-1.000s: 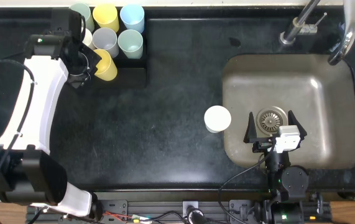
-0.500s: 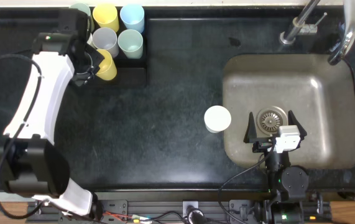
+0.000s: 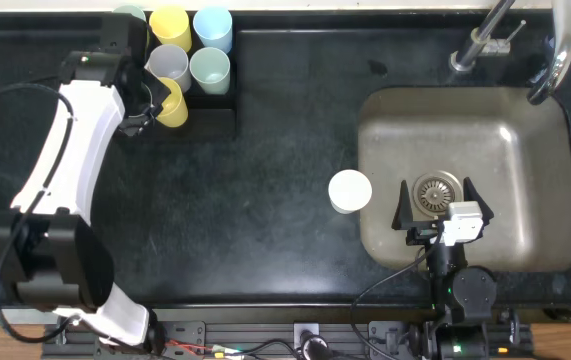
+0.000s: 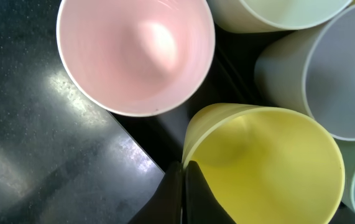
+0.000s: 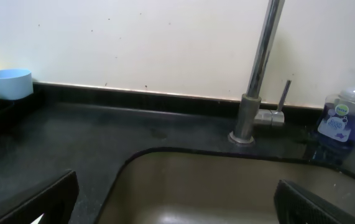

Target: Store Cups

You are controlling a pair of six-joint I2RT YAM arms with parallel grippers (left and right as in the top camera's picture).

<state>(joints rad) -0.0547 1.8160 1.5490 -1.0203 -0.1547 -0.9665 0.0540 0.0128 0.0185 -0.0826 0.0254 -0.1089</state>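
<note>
My left gripper [image 3: 155,100] is shut on the rim of a yellow cup [image 3: 172,103], at the front left of the black cup rack [image 3: 215,118]. In the left wrist view its fingers [image 4: 183,180] pinch the wall of the yellow cup [image 4: 270,162]; a pink cup [image 4: 137,53] stands close beside it and a grey cup [image 4: 345,81] on the other side. The rack holds another yellow cup [image 3: 170,25], a blue cup [image 3: 212,25], a grey cup [image 3: 170,62] and a pale green cup [image 3: 210,68]. A white cup [image 3: 350,190] stands on the counter by the sink. My right gripper [image 3: 435,205] hangs open over the sink.
The steel sink [image 3: 525,110] fills the right side, with the tap [image 5: 255,81] and a soap bottle [image 5: 342,118] behind it. Dark counter [image 3: 265,230] stretches between rack and sink.
The left arm has shifted a little toward the back of the counter, carrying the yellow cup closer in among the racked cups. The right arm has not moved.
</note>
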